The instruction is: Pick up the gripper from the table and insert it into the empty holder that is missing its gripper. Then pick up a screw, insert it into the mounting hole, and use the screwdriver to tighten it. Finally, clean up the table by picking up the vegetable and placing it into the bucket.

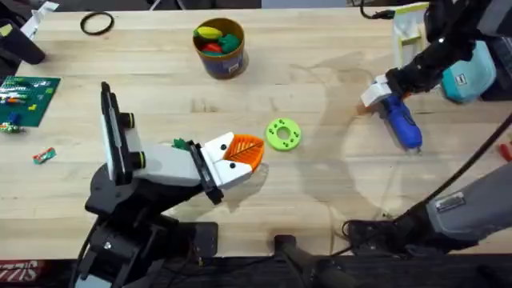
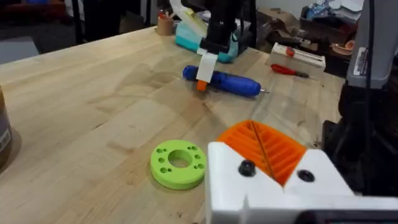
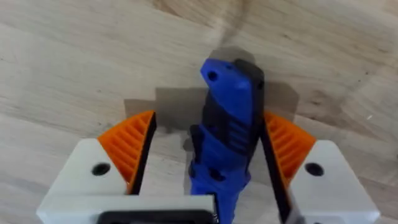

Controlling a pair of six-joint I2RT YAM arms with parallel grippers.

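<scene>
The bucket (image 1: pixel 219 50), a round dark-blue pail with a tan rim, already holds red, yellow and green toy vegetables, but a green one still lies by the left hand, so the cleanup is not complete. The insertion and screw steps cannot be confirmed from these views.

The screwdriver (image 1: pixel 400 122) lies flat on the desk (image 1: pixel 320 184), well to the right of the lime-green ring (image 1: pixel 282 134). It is a smooth blue plastic pen shape with a dark ribbed panel. The right hand (image 3: pixel 208 146) sits over it with jaws open, one orange ribbed pad on each side of the body, neither visibly pressed against it. Judgement: the step in hand concerns the screwdriver, either grasp or release.

The left hand (image 1: pixel 240 152) rests just left of the ring, a flat disc with a centre bore and small holes. Its white fingers with orange pads appear closed and empty. The desk is light butcher-block with plank seams.
</scene>
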